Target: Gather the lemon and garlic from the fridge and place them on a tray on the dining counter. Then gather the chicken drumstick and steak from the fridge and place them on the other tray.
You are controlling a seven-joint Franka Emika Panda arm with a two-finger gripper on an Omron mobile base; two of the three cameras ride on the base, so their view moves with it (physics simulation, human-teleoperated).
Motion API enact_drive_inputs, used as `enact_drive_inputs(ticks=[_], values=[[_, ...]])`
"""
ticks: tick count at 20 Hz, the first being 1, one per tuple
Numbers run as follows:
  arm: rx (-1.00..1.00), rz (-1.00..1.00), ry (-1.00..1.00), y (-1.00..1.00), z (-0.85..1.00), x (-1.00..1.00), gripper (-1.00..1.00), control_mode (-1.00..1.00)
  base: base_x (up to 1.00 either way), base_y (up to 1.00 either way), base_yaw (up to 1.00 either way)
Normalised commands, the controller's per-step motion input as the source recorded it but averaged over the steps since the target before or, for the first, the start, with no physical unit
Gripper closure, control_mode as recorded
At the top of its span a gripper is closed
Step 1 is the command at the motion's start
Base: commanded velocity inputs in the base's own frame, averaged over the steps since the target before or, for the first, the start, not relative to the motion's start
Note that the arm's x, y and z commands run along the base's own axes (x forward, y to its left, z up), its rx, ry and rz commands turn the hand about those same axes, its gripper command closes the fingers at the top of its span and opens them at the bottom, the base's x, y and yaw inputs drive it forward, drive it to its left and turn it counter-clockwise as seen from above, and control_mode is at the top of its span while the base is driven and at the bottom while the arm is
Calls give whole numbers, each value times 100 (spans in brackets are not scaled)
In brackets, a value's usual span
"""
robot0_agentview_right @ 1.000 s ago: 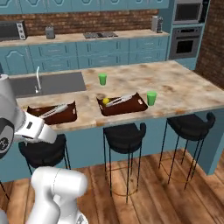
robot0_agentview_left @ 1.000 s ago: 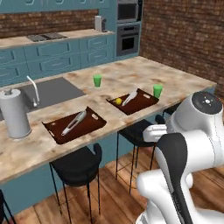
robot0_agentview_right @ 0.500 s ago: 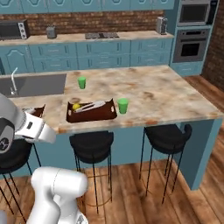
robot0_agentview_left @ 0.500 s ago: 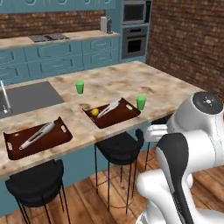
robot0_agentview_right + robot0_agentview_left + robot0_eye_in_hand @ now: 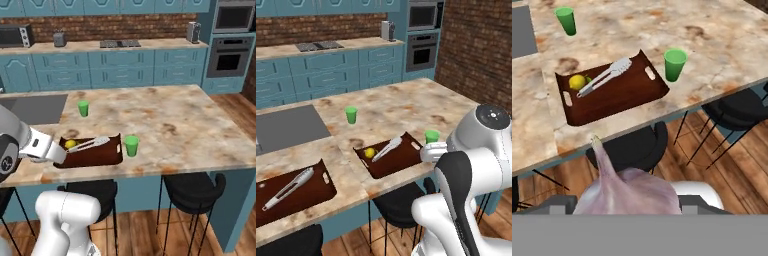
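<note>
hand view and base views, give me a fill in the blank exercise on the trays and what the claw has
1. The claw is closed on the ______, seen close up in the hand view.
2. On the tray nearest the claw, a lemon lies beside a pair of ______.
3. Each of the two cups on the dining counter is ______ in colour.
4. The other tray holds tongs but no ______.

Missing words: garlic; tongs; green; lemon
</note>
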Motion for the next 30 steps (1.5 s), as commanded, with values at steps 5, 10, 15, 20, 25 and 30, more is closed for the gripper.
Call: enact_drive_inputs(ticks=[5,10,15,20,25,30], values=[[0,0,0,0,0,0,100,100,58,-2,28],[0,0,0,0,0,0,100,100,63,-11,33],[0,0,0,0,0,0,100,100,54,-9,22],[1,2,1,-1,0,10,100,-100,32,-3,11],[4,12,9,-3,-4,76,100,-100,0,0,0],[2,8,9,0,-5,69,100,-100,0,0,0]])
